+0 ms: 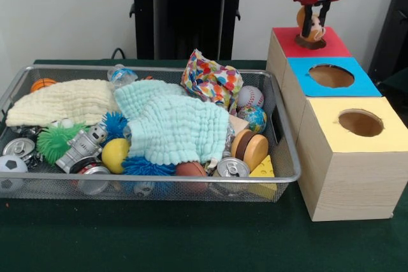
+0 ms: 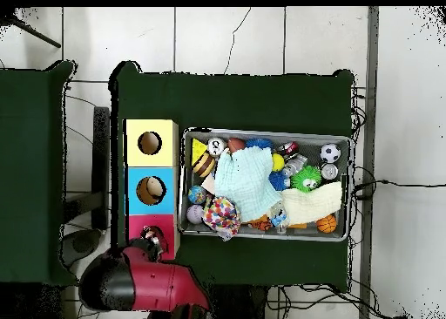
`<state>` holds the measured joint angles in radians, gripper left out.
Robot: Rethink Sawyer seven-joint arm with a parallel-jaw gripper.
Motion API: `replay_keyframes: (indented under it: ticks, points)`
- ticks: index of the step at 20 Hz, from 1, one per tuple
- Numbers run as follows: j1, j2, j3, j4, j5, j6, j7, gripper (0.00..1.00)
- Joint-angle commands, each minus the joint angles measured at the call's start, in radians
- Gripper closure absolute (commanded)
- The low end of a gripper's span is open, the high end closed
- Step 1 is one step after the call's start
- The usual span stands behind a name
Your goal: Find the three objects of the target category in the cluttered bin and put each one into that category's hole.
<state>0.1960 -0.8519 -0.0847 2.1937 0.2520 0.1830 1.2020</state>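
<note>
The wire bin [image 1: 280,133] stands on the green table [image 1: 159,240], with its right edge just beside the row of three boxes. In front of the bin and boxes the table is free, and above the blue box [image 1: 331,76] and the yellow box [image 1: 360,125] nothing stands over their round holes.

The arm [image 2: 139,285] comes down from above over the red box [image 1: 311,41], the farthest one from the front camera. The gripper [image 1: 313,30] points straight down, and its fingers are closed narrowly around a small orange and pale pink toy figure, held just above the top of the red box.

The hole of the red box is covered by the toy figure and the gripper in the front view, and by the arm in the overhead view. In the bin, two cloths, a pale yellow cloth [image 1: 64,101] and a mint cloth [image 1: 172,125], lie over much of the content, so what is under them I cannot tell. Around them show a baseball [image 1: 250,96], a globe ball [image 1: 254,119], a soccer ball [image 1: 11,167] in the front left corner, a small basketball [image 1: 43,84] at the far left, a yellow ball [image 1: 115,155] and a brown ball [image 1: 190,169] half hidden under the mint cloth.
</note>
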Motion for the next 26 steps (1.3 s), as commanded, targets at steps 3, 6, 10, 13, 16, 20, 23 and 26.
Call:
replay_keyframes:
  ticks: [3, 6, 10, 13, 16, 20, 23, 26]
  points:
    - [-0.084, 0.127, 0.088, 0.020, 0.036, -0.117, 0.291, 1.00]
    - [-0.099, 0.198, 0.098, -0.022, 0.032, -0.162, 0.286, 1.00]
    - [-0.105, 0.310, 0.111, -0.103, 0.021, -0.236, 0.276, 1.00]
    - [-0.089, 0.396, 0.105, -0.175, 0.014, -0.288, 0.264, 1.00]
    - [-0.038, 0.458, 0.061, -0.239, 0.042, -0.292, 0.270, 1.00]
    - [-0.017, 0.491, 0.048, -0.282, 0.040, -0.291, 0.275, 1.00]
    - [-0.019, 0.516, 0.052, -0.310, 0.015, -0.294, 0.262, 1.00]
    - [0.008, 0.539, 0.022, -0.339, 0.025, -0.279, 0.275, 1.00]
